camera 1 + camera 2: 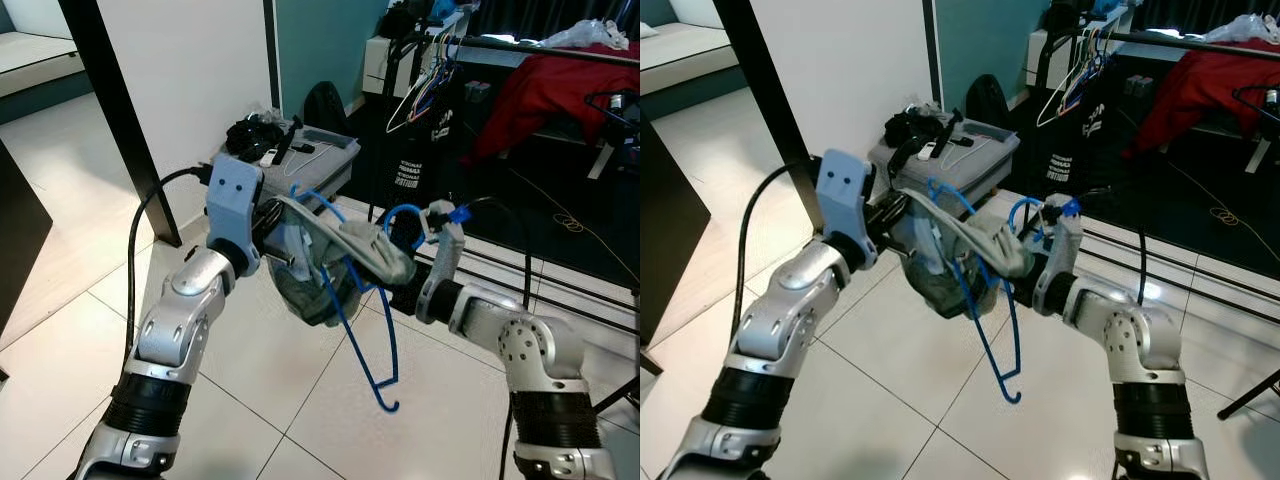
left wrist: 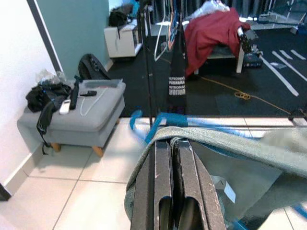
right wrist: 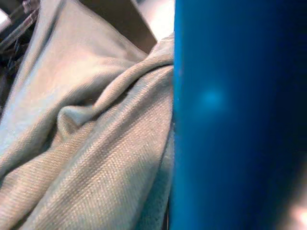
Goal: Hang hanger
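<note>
Left claw point(image 2: 175, 191) clamped on a grey-green garment point(image 1: 350, 245) draped over a blue hanger point(image 1: 365, 330), right claw point(image 1: 405, 290) unclear; its downward-hanging hook should be turned up before reaching the rail point(image 1: 540, 45).

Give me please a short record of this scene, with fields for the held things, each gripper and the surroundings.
held things: blue hanger with grey-green garment draped on it
left gripper: fingers together, pinching the garment's edge
right gripper: at the hanger's other end, fingers hidden
hanger hook: points down, toward the floor
clothes rail: ahead, other hangers on it
grey footstool: by the wall, small items on top
</note>
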You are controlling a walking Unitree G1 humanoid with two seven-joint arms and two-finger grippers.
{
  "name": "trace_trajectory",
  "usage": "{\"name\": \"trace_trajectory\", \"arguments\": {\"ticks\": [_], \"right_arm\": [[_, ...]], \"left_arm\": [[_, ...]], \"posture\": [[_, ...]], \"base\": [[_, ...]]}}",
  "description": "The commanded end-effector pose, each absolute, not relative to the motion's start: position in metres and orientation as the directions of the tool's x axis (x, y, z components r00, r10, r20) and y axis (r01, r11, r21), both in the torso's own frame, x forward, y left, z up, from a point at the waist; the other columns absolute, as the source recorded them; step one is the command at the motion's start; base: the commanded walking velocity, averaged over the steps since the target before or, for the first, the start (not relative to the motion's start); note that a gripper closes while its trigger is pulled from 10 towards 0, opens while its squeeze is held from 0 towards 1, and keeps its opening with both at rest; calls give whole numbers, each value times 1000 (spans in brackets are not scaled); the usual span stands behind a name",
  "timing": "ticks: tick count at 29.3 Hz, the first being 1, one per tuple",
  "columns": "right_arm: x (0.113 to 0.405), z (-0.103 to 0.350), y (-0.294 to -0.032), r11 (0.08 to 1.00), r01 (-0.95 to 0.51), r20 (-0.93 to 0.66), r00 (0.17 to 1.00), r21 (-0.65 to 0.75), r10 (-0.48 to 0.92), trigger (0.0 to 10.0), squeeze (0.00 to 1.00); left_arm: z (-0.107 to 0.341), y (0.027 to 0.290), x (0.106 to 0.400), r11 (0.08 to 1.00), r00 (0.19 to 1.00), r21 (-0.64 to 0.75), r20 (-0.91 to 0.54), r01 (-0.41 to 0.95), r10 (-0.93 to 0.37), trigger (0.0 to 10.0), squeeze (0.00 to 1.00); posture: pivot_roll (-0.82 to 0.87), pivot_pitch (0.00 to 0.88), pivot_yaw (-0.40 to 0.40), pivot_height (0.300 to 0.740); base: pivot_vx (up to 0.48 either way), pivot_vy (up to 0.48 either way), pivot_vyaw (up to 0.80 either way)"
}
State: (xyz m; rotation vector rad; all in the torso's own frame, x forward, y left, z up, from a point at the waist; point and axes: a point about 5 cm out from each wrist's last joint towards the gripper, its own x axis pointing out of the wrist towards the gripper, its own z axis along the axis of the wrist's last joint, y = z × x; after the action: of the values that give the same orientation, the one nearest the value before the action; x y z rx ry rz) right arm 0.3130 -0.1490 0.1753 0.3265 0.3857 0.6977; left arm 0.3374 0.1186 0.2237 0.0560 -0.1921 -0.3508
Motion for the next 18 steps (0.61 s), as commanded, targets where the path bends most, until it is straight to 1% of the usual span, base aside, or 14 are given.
{"name": "trace_trajectory", "arguments": {"ticks": [1, 2, 3, 5, 6, 7, 8, 9, 12, 13, 14, 15, 16, 18], "right_arm": [[303, 160, -159, 743, -536, -319, 679, 401, 662, 10000, 0], [303, 160, -159, 743, -536, -319, 679, 401, 662, 10000, 0], [301, 155, -158, 765, -555, -365, 673, 326, 644, 10000, 0], [301, 155, -158, 765, -555, -365, 673, 326, 644, 10000, 0], [304, 152, -161, 790, -533, -373, 696, 304, 613, 10000, 0], [309, 152, -169, 826, -500, -369, 739, 260, 563, 10000, 0], [309, 152, -169, 826, -500, -369, 739, 260, 563, 10000, 0], [313, 152, -176, 853, -471, -370, 769, 223, 521, 10000, 0], [313, 152, -176, 853, -471, -370, 769, 223, 521, 10000, 0], [313, 150, -180, 868, -474, -391, 778, 151, 493, 10000, 0], [313, 150, -180, 868, -474, -391, 778, 151, 493, 10000, 0], [309, 149, -180, 848, -518, -402, 756, 113, 516, 10000, 0], [309, 149, -180, 848, -518, -402, 756, 113, 516, 10000, 0], [305, 147, -180, 834, -546, -422, 739, 83, 525, 10000, 0]], "left_arm": [[234, 158, 341, 988, 967, 94, 213, 121, -139, 10000, 0], [234, 158, 341, 988, 967, 94, 213, 121, -139, 10000, 0], [240, 161, 343, 989, 965, 94, 227, 113, -132, 10000, 0], [240, 161, 343, 989, 965, 94, 227, 113, -132, 10000, 0], [245, 162, 343, 989, 961, 92, 240, 118, -137, 10000, 0], [250, 155, 341, 979, 944, 93, 261, 182, -200, 10000, 0], [250, 155, 341, 979, 944, 93, 261, 182, -200, 10000, 0], [256, 145, 335, 957, 912, 97, 291, 274, -290, 10000, 0], [256, 145, 335, 957, 912, 97, 291, 274, -290, 10000, 0], [267, 132, 326, 919, 855, 93, 339, 384, -392, 10000, 0], [267, 132, 326, 919, 855, 93, 339, 384, -392, 10000, 0], [284, 127, 320, 895, 806, 58, 412, 443, -425, 10000, 0], [284, 127, 320, 895, 806, 58, 412, 443, -425, 10000, 0], [306, 128, 316, 878, 761, 14, 494, 478, -422, 10000, 0]], "posture": [[-93, 78, 41, 740], [-93, 78, 41, 740], [-91, 75, 45, 740], [-91, 75, 45, 740], [-90, 79, 45, 740], [-90, 79, 45, 740], [-90, 79, 45, 740], [-89, 87, 46, 740], [-89, 87, 46, 740], [-88, 89, 45, 740], [-88, 89, 45, 740], [-88, 91, 45, 740], [-88, 91, 45, 740], [-89, 89, 44, 740]], "base": [[0, 0, 0], [0, 0, 0], [0, 0, 0], [0, 0, 0], [0, 0, 0], [0, 0, 0], [0, 0, 0], [0, 0, 0], [0, 0, 0], [0, 0, 0], [0, 0, 0], [0, 0, 0], [0, 0, 0], [0, 0, 0]]}}
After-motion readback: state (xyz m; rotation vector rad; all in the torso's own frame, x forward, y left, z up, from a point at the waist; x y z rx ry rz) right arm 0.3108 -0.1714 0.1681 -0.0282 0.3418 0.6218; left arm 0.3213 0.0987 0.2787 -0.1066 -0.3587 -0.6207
